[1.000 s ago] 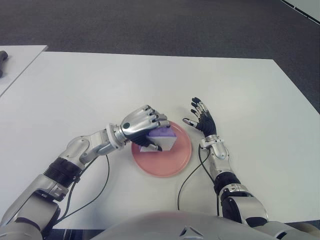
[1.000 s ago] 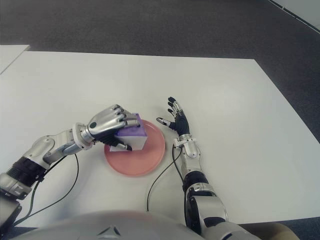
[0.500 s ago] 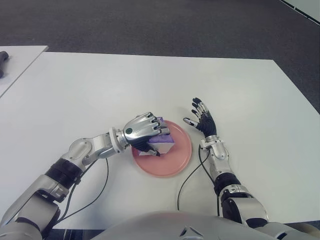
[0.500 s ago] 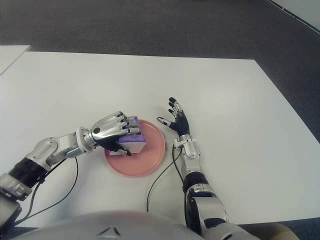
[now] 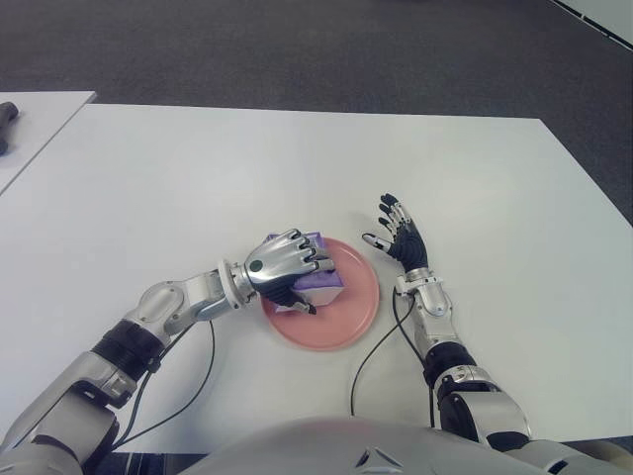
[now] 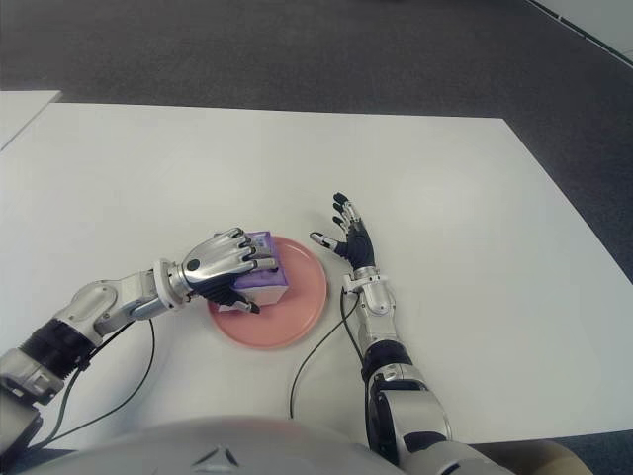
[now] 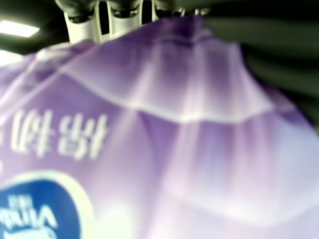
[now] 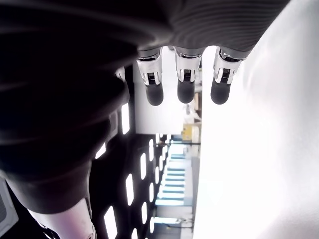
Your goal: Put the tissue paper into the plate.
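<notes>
The robot's left hand [image 5: 285, 267] is curled down over a purple tissue pack [image 5: 321, 277], fingers wrapped across its top and thumb against its near side. The pack sits directly under that palm and fills the left wrist view with its purple wrapper. It lies over the left part of a pink plate [image 5: 346, 317]; it seems to touch the plate, though the hand hides the contact. The pack's long side runs roughly across the plate, away from the wrist.

The coming move looks like a plain release, so what matters is room above the hand. Nothing shows in the way of a lift.

Just past the plate's far rim, on the opposite side from the left hand, the right hand [image 5: 398, 235] shows with its fingers spread and nothing in it. It is close to the rim but apart from it.

Beyond both hands the white tabletop [image 5: 297, 168] runs wide, its edges well away.
</notes>
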`<action>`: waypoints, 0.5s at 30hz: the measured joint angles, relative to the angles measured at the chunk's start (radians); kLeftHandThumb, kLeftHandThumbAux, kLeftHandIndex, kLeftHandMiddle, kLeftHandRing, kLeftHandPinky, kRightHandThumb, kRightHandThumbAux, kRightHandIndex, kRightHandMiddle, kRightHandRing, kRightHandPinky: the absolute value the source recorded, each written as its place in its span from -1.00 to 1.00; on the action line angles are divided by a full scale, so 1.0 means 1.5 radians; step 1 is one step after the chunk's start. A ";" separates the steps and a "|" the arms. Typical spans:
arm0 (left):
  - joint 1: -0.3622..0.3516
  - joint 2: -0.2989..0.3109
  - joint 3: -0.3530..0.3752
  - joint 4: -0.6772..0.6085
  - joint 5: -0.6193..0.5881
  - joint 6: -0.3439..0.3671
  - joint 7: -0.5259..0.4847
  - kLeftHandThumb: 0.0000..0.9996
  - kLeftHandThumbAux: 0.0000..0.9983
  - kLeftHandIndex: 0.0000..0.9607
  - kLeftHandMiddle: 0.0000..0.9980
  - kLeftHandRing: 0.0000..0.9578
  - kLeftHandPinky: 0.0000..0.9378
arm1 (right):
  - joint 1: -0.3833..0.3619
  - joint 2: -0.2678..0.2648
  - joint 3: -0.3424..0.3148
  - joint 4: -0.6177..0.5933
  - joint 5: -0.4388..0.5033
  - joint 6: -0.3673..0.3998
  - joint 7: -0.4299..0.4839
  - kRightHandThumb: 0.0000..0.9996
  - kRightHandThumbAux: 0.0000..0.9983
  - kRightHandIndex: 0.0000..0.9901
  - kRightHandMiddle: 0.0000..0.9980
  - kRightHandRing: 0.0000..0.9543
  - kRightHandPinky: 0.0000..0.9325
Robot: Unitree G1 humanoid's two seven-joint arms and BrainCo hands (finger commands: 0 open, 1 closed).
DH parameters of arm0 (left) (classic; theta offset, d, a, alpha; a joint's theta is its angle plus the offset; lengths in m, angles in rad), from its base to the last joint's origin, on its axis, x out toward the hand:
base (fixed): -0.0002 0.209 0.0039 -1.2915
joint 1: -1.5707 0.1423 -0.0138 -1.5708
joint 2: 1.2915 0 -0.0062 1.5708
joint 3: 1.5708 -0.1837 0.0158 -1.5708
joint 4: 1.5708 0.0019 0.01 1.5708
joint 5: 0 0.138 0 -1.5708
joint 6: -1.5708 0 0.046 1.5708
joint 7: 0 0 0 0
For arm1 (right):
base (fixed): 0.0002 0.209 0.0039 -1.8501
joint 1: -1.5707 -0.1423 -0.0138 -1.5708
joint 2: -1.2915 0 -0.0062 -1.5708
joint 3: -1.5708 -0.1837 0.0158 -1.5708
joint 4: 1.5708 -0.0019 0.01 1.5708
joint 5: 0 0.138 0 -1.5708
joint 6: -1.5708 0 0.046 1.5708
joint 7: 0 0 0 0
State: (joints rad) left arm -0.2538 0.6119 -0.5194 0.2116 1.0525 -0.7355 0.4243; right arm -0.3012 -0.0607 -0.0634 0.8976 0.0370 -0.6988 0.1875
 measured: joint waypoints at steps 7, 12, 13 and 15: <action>-0.013 0.000 -0.009 0.024 -0.009 -0.014 0.004 0.70 0.34 -0.17 0.09 0.74 0.77 | -0.004 -0.002 0.002 0.008 0.000 -0.010 0.001 -1.00 0.67 -0.94 -0.99 -1.00 -0.92; -0.019 0.000 -0.010 0.031 -0.016 -0.024 0.009 0.70 0.34 -0.16 0.09 0.71 0.70 | -0.007 -0.002 0.002 0.013 0.000 -0.010 0.001 -1.00 0.69 -0.94 -0.98 -1.00 -0.91; -0.019 0.000 -0.010 0.032 -0.018 -0.025 0.010 0.70 0.34 -0.16 0.08 0.68 0.66 | -0.007 -0.002 0.002 0.013 0.000 -0.010 0.001 -1.00 0.70 -0.94 -0.98 -1.00 -0.91; -0.019 -0.001 -0.010 0.033 -0.025 -0.028 0.009 0.70 0.33 -0.14 0.10 0.61 0.56 | -0.007 -0.002 0.002 0.013 0.000 -0.010 0.001 -1.00 0.70 -0.94 -0.98 -1.00 -0.91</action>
State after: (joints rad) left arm -0.2820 0.6106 -0.5338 0.2608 1.0150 -0.7774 0.4385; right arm -0.3120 -0.0631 -0.0600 0.9174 0.0370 -0.7136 0.1890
